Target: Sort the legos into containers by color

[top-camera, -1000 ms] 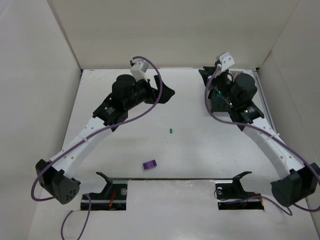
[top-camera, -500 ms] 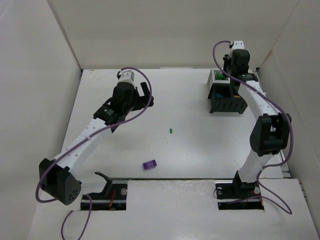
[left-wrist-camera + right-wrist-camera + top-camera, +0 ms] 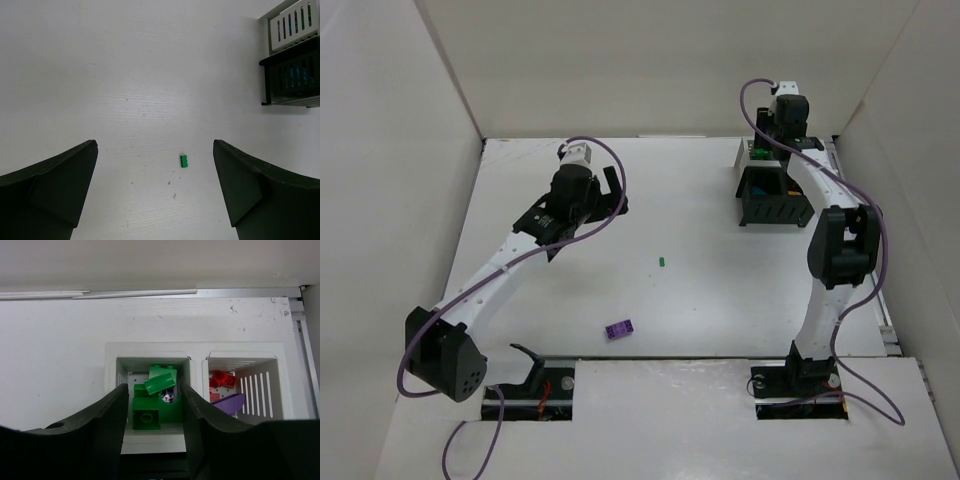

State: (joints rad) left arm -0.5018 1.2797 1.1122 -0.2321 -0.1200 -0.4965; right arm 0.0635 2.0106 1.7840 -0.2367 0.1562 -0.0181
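Your left gripper [image 3: 154, 145] gapes wide and empty. A green lego [image 3: 184, 160] lies on the table [image 3: 720, 300] at its five o'clock, a purple lego [image 3: 618, 329] at six. At the table's two o'clock sit the containers [image 3: 775, 205] — your right gripper [image 3: 153, 390] hangs over the white bin [image 3: 112, 355] of green bricks [image 3: 150, 415], jaws partly parted, gripping nothing.

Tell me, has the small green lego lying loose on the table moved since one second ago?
No. In the top view the small green lego keeps its spot, beyond and right of the purple lego, which stayed too.
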